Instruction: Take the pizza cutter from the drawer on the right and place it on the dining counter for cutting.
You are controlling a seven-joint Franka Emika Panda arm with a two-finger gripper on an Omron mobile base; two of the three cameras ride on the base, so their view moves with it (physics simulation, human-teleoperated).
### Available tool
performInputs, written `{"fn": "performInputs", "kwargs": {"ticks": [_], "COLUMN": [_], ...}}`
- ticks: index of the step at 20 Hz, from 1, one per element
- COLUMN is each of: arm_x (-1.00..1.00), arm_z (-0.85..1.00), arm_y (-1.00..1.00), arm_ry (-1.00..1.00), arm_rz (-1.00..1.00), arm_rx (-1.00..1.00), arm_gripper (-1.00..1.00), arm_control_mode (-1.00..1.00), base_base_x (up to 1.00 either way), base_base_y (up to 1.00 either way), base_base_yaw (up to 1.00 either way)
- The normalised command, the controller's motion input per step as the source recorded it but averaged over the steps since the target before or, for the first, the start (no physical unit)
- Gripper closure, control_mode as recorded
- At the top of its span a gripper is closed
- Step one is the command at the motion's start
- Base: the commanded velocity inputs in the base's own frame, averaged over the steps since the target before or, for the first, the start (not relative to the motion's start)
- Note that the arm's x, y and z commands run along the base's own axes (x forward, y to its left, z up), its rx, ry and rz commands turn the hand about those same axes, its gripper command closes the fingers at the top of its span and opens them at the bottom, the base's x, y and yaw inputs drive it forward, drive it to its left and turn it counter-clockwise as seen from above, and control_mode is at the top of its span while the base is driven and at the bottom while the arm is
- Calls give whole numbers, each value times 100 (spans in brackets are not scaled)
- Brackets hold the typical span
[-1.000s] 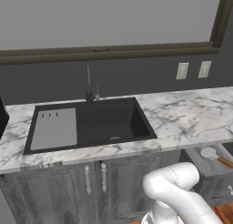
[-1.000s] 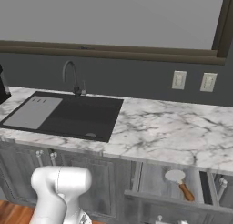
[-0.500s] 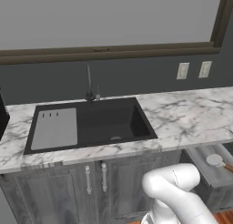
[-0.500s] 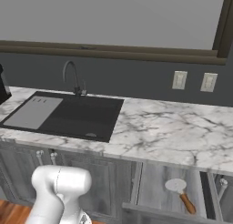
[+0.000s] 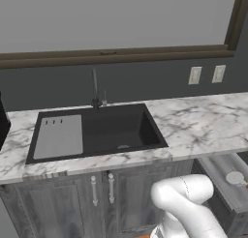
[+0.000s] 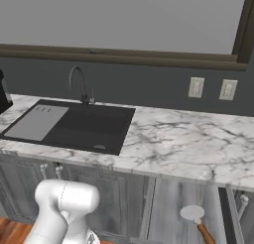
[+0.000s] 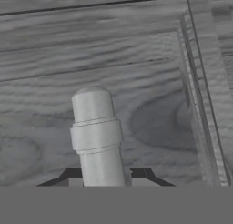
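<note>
Down at the lower right, we see the drawer pulled out from under the marble counter, and the pizza cutter lies flat on its plain grey floor, round pale wheel toward the cabinets and brown handle pointing out toward us; from the left base view the same drawer shows the wheel of the cutter at the picture's right edge. In the hand view our claw is pressed together on a silver drawer handle, a rounded bar that stands up between the dark fingertips against grey wood-grain paneling. We see a black sink sunk into the counter, with a grey drainboard on its left side and a thin dark faucet behind it. Below it stands a double-door cabinet with silver handles. On the dark wall behind we find two pale outlets and a wood-framed window above.
</note>
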Motion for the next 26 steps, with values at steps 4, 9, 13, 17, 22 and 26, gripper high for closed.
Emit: {"fn": "performInputs", "kwargs": {"ticks": [4, 9, 13, 17, 22, 26], "arm_x": [-81, -76, -67, -68, -73, -83], "arm_z": [-12, -10, -5, 0, 2, 38], "arm_y": [-42, -38, -38, -43, -54, -27], "arm_ry": [0, 0, 0, 0, 0, 0], "arm_rz": [0, 0, 0, 0, 0, 0], "arm_rx": [0, 0, 0, 0, 0, 0], "arm_gripper": [100, 100, -100, -100, -100, -100], "arm_control_mode": [-100, -100, -100, -100, -100, -100], "base_base_x": [0, 0, 0, 0, 0, 0], "base_base_y": [0, 0, 0, 0, 0, 0], "base_base_yaw": [0, 0, 0, 0, 0, 0]}}
